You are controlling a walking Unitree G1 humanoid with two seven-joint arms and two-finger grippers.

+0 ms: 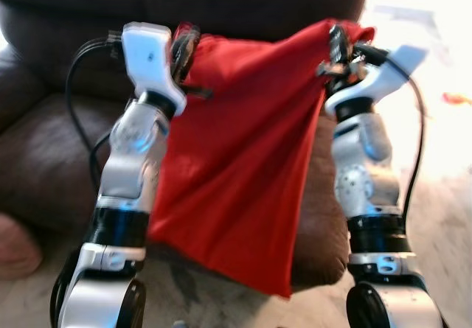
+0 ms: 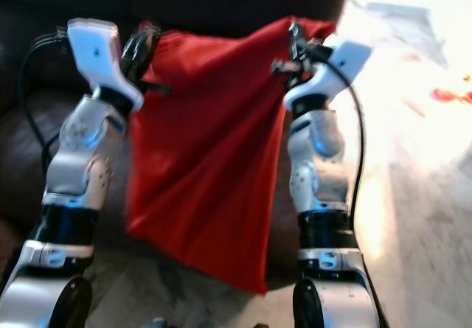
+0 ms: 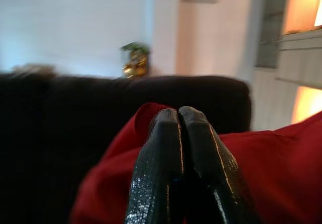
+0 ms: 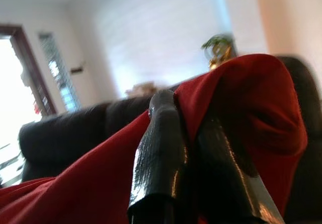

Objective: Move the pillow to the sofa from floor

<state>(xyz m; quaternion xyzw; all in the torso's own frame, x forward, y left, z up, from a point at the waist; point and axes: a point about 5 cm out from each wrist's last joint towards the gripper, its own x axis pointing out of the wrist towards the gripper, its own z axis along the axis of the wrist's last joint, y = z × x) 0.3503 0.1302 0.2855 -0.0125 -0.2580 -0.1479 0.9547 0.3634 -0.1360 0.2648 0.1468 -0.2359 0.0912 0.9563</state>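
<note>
Red pillow [image 1: 236, 158] held up by two corners in front of the sofa [image 1: 51, 144].

The left gripper [image 1: 184, 48] and the right gripper [image 1: 341, 48] are each clenched on an upper corner of the limp red fabric. The pillow is hung between the raised arms, clear of the floor [image 1: 442, 217], with the dark brown sofa seat directly behind it.

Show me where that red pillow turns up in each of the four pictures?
Left eye view: the pillow hangs mid-frame between both raised arms.
Right eye view: the same, slightly further left.
Left wrist view: red fabric behind the left gripper, shut on it.
Right wrist view: fabric bunched in the right gripper, shut on it.
Shared landmark: the dark sofa behind.
</note>
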